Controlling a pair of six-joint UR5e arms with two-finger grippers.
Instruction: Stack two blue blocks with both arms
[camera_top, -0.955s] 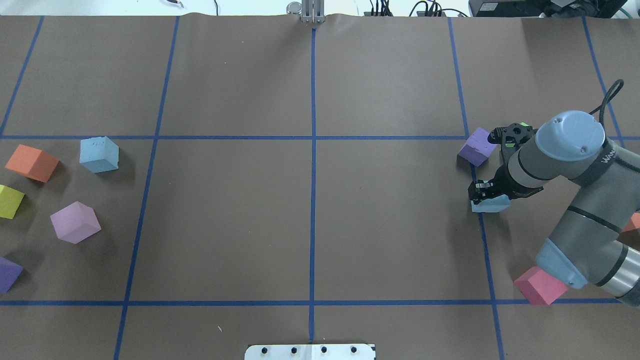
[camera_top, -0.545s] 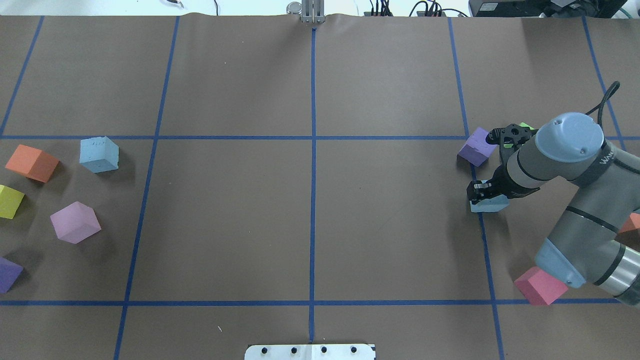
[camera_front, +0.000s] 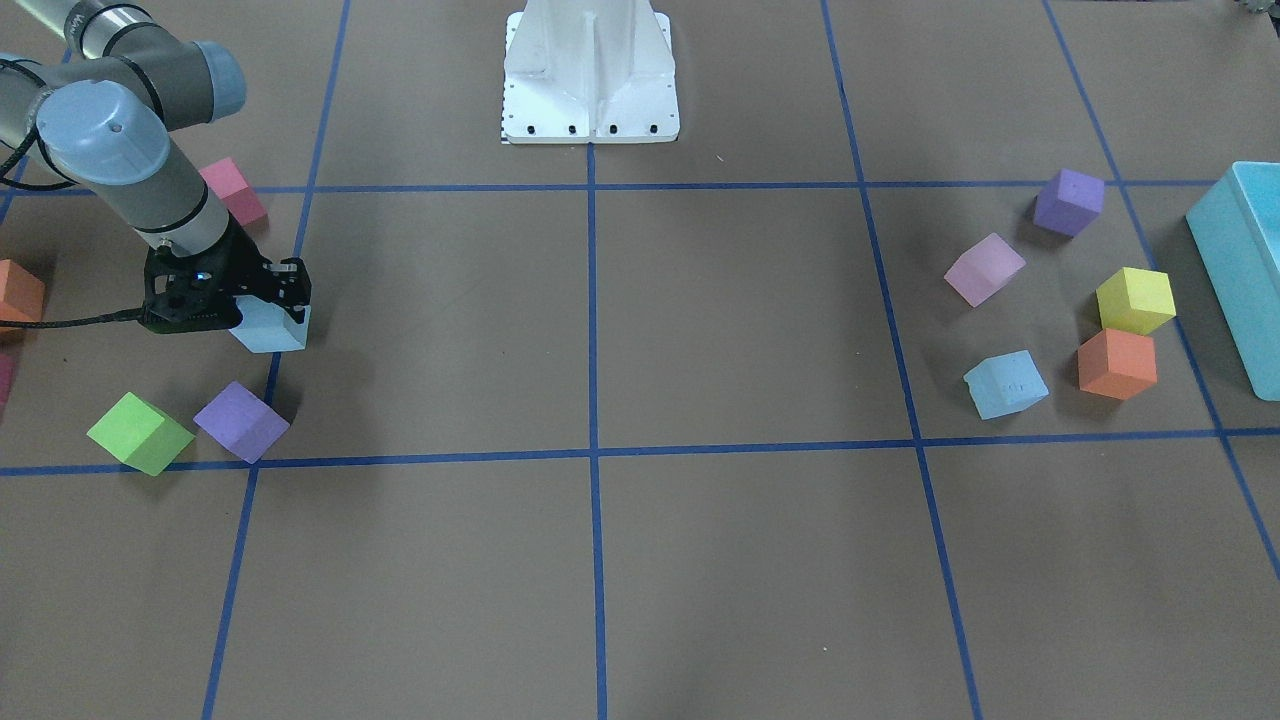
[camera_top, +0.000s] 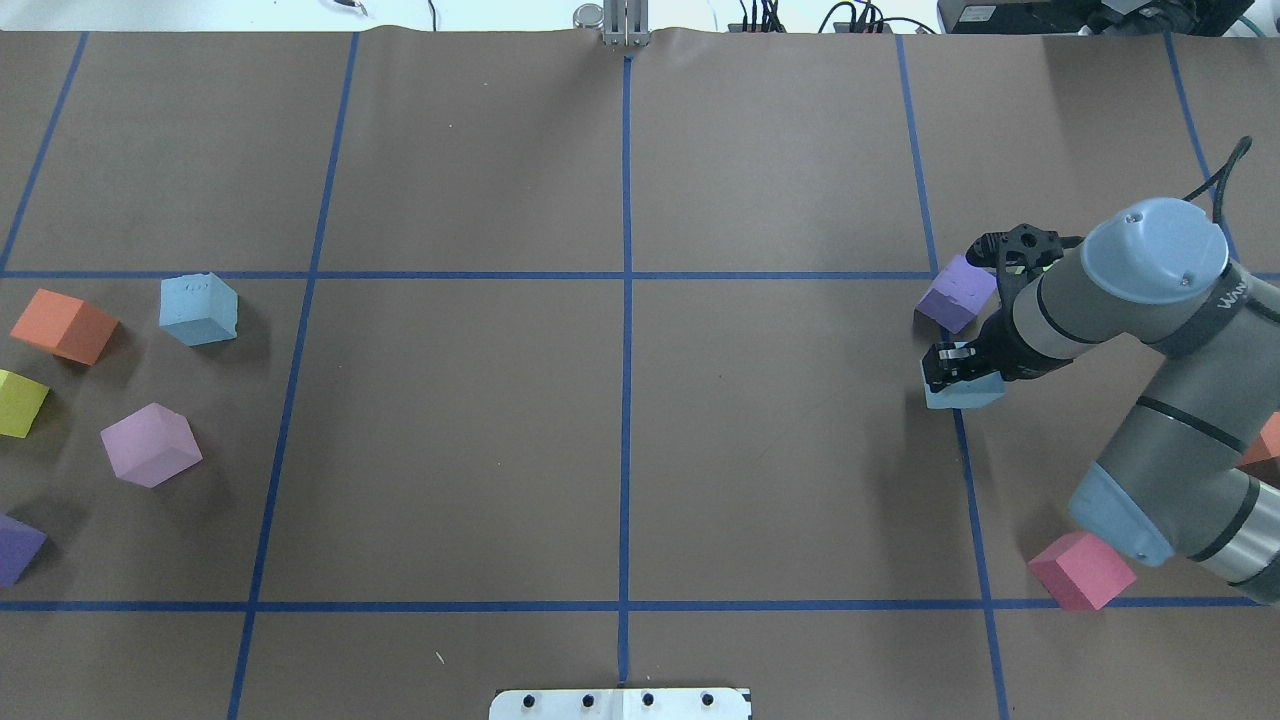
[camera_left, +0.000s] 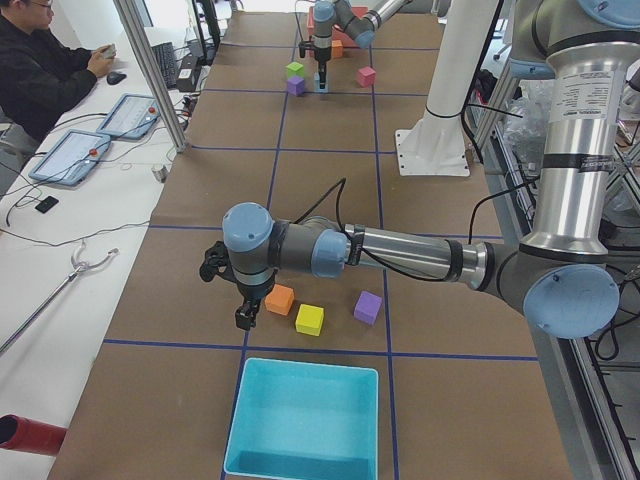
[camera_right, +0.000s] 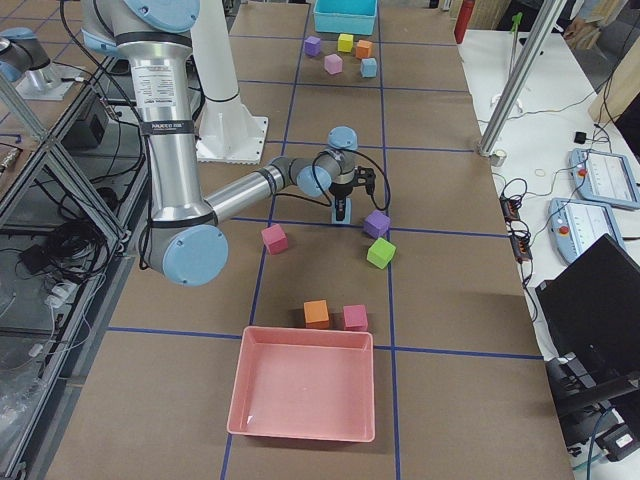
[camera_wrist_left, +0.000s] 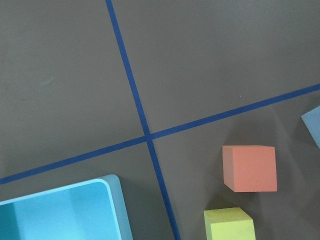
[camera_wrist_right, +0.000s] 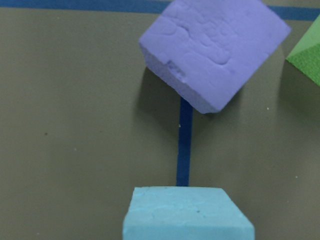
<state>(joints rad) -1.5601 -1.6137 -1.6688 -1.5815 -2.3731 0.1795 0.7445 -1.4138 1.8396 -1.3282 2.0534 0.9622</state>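
Seemingly right claw (camera_top: 952, 366) clamps blue block (camera_top: 965, 398), contact partly hidden; left claw (camera_left: 242, 312) hanging above the table, state unclear, side view only.

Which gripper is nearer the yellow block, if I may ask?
Left. The left gripper hangs near the yellow block; the right gripper is across the table, gripping a blue block.

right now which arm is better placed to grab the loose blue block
Left. The left gripper hovers by the orange cube beside the loose blue block; the right gripper is shut on the other blue block.
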